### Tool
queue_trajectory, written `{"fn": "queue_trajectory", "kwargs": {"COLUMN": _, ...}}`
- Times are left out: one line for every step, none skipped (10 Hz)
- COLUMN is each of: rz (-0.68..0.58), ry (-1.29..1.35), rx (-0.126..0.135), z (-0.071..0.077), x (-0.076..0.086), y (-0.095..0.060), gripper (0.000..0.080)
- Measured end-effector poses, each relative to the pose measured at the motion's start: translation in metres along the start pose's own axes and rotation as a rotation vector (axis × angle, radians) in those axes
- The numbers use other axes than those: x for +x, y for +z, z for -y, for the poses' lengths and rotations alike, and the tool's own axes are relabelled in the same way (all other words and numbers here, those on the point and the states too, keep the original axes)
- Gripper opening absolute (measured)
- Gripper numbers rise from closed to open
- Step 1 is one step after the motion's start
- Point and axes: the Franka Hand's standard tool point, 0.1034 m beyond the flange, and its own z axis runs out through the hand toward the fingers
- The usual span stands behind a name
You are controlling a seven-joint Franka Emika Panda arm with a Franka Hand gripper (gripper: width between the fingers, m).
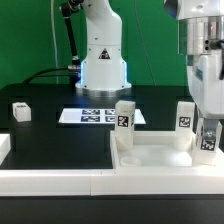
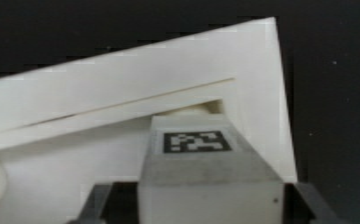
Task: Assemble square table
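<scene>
The white square table top (image 1: pixel 150 157) lies at the front on the exterior view's right, rim up. Two white tagged legs stand upright on it, one at its far left corner (image 1: pixel 124 117) and one further right (image 1: pixel 186 114). My gripper (image 1: pixel 208 128) is shut on a third leg (image 1: pixel 207 146) and holds it upright over the top's right corner. In the wrist view this leg (image 2: pixel 198 142) sits between my gripper's (image 2: pixel 203 208) dark fingers (image 2: pixel 102 202), above a corner of the top (image 2: pixel 248 70). A fourth leg (image 1: pixel 21 112) lies on the black table at the left.
The marker board (image 1: pixel 95 115) lies flat in front of the robot base (image 1: pixel 103 65). Low white border rails run along the front edge (image 1: pixel 55 180) and the left edge (image 1: pixel 4 148). A green backdrop stands behind.
</scene>
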Motion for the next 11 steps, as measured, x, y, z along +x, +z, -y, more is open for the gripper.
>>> {"fn": "queue_trajectory", "kwargs": {"rz": -0.001, "ry": 0.005, "rx": 0.0, "z": 0.0001, "x": 0.0004, "y": 0.0001, "gripper": 0.0294}}
{"fn": "queue_trajectory", "kwargs": {"rz": 0.0, "ry": -0.025, "rx": -0.001, "z": -0.0001, "x": 0.0003, "y": 0.0001, "gripper": 0.0305}}
{"fn": "queue_trajectory", "kwargs": {"rz": -0.005, "ry": -0.077, "rx": -0.002, "z": -0.0005, "x": -0.0003, "y": 0.0002, "gripper": 0.0305}}
{"fn": "queue_trajectory", "kwargs": {"rz": -0.016, "ry": -0.282, "rx": -0.008, "z": -0.0014, "x": -0.0019, "y": 0.0, "gripper": 0.0478}}
{"fn": "queue_trajectory", "kwargs": {"rz": -0.015, "ry": -0.492, "rx": 0.0, "z": -0.0005, "x": -0.0028, "y": 0.0001, "gripper": 0.0611}}
{"fn": "queue_trajectory", "kwargs": {"rz": -0.015, "ry": -0.576, "rx": 0.007, "z": 0.0003, "x": -0.0021, "y": 0.0003, "gripper": 0.0638}}
{"fn": "queue_trajectory", "kwargs": {"rz": -0.016, "ry": -0.635, "rx": 0.006, "z": 0.0005, "x": -0.002, "y": 0.0002, "gripper": 0.0638}}
{"fn": "queue_trajectory", "kwargs": {"rz": -0.019, "ry": -0.742, "rx": 0.005, "z": 0.0008, "x": -0.0013, "y": 0.0002, "gripper": 0.0647}}
{"fn": "queue_trajectory", "kwargs": {"rz": -0.024, "ry": -0.82, "rx": 0.004, "z": 0.0011, "x": -0.0006, "y": 0.0002, "gripper": 0.0647}}
{"fn": "queue_trajectory", "kwargs": {"rz": -0.028, "ry": -0.928, "rx": 0.002, "z": 0.0017, "x": 0.0002, "y": 0.0, "gripper": 0.0649}}
{"fn": "queue_trajectory", "kwargs": {"rz": -0.053, "ry": -1.138, "rx": -0.014, "z": 0.004, "x": 0.002, "y": -0.0009, "gripper": 0.0649}}
